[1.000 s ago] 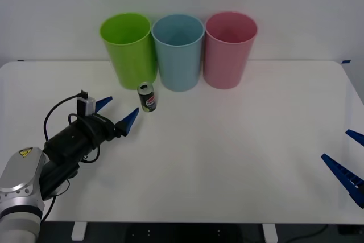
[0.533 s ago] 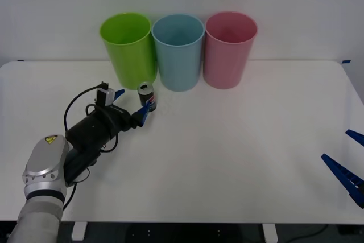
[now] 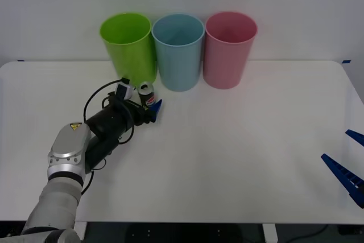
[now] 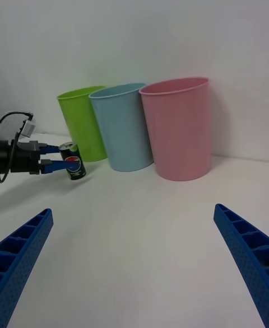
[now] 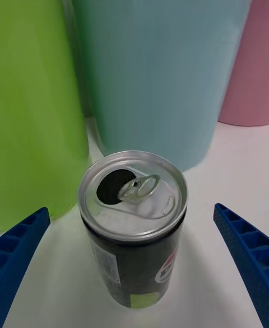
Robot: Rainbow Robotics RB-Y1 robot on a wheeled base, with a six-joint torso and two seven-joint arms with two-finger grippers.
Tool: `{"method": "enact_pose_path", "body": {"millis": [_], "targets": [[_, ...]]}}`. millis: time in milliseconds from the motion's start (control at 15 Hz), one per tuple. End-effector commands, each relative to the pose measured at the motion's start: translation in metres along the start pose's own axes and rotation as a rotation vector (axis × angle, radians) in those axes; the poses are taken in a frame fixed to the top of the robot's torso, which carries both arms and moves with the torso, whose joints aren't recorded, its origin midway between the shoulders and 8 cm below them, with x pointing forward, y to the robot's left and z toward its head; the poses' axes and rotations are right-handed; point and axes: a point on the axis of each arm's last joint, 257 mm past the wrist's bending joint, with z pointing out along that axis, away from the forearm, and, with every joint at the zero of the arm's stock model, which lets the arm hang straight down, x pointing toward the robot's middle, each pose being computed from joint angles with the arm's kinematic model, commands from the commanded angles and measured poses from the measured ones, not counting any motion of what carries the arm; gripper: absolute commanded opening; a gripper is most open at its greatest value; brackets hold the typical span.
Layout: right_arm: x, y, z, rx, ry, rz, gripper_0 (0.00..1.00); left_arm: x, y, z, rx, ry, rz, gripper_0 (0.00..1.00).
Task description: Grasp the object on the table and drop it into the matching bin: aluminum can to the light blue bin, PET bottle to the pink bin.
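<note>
The aluminum can (image 3: 147,94), small and dark with a silver top, stands upright on the white table (image 3: 239,140) just in front of the gap between the lime green and light blue bins. My left gripper (image 3: 146,98) is open, one blue finger on each side of the can; the left wrist view has the can (image 5: 133,221) between the fingertips (image 5: 25,244) without visible contact. The light blue bin (image 3: 178,55) stands right behind the can and the pink bin (image 3: 229,52) to its right. My right gripper (image 3: 335,145) rests open at the table's right edge.
A lime green bin (image 3: 129,49) stands at the left end of the row, close behind my left gripper. The three bins touch or nearly touch along the table's far side. Bare tabletop stretches between the can and my right gripper (image 4: 133,210).
My left arm has reached forward and to the right across the table. Its open fingers went from short of the can to either side of it. The can and right arm stayed still.
</note>
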Motion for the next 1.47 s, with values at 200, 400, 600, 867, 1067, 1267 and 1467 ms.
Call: {"method": "enact_pose_path", "body": {"millis": [200,400,600,867,1067,1267,1467], "targets": [[0.0000,0.0000,0.0000,0.000,0.000,0.000,1.00,0.0040,-0.0022,0.0157,-0.010,0.039,0.038,1.00],[0.0000,0.0000,0.0000,0.000,0.000,0.000,1.00,0.0046,0.0022,0.0156,-0.027,0.043,0.058,1.00],[0.0000,0.0000,0.0000,0.000,0.000,0.000,1.00,0.0046,0.0018,0.0161,-0.028,0.043,0.064,1.00],[0.0000,0.0000,0.0000,0.000,0.000,0.000,1.00,0.0046,0.0009,0.0163,-0.029,0.042,0.061,0.79],[0.0000,0.0000,0.0000,0.000,0.000,0.000,1.00,0.0045,-0.0006,0.0167,-0.026,0.041,0.064,0.00],[0.0000,0.0000,0.0000,0.000,0.000,0.000,1.00,0.0044,0.0010,0.0163,-0.029,0.041,0.062,0.00],[0.0000,0.0000,0.0000,0.000,0.000,0.000,1.00,0.0036,0.0009,0.0160,-0.029,0.036,0.053,0.00]]}}
